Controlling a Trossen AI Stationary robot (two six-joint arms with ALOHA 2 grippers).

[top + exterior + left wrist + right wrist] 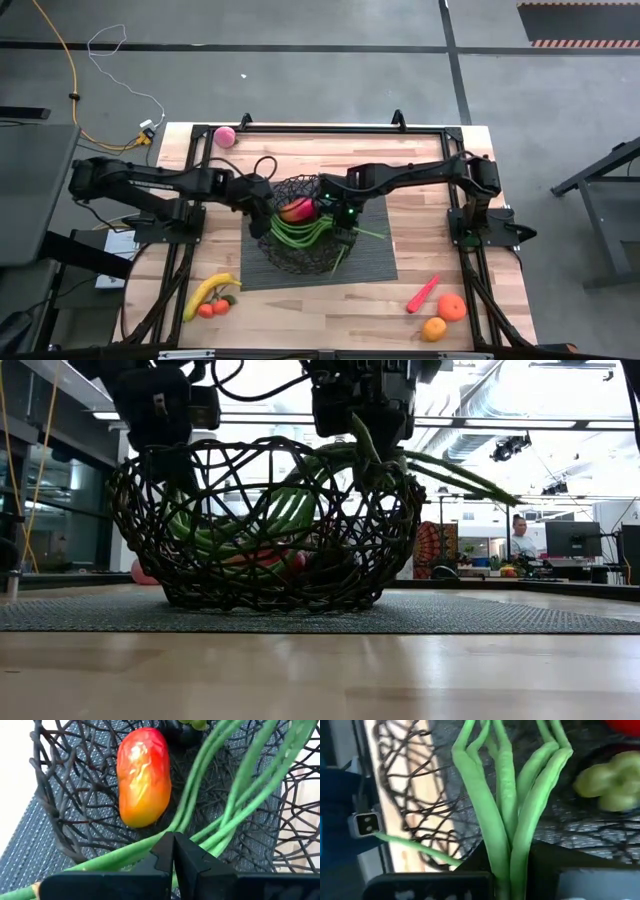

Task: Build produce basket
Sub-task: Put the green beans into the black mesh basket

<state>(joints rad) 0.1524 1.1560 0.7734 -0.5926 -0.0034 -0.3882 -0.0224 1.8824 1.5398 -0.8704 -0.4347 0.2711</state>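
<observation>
The black wire basket (300, 250) stands on the dark ribbed mat (372, 262). In it lie a red-orange mango (144, 775), a pale green piece (610, 782) and a bunch of long green beans (305, 232). Some bean ends stick out over the basket's right rim (455, 472). My right gripper (345, 226) is over the basket's right side, shut on the beans. My left gripper (174, 851) is shut, inside the basket's left side, just above the beans. My right gripper pinches several green beans together as a bundle (511, 851) between its two fingers, coming from above. The beans run on from the fingers down into the basket. My left gripper's shut fingertips (165, 851) stand over a bean; I cannot tell whether they touch it.
A banana (208, 292) and small tomatoes (214, 308) lie near the front left. A red chili (423, 294) and two oranges (452, 306) lie at the front right. A pink ball (226, 136) is at the far left. A person sits in the room behind (520, 535).
</observation>
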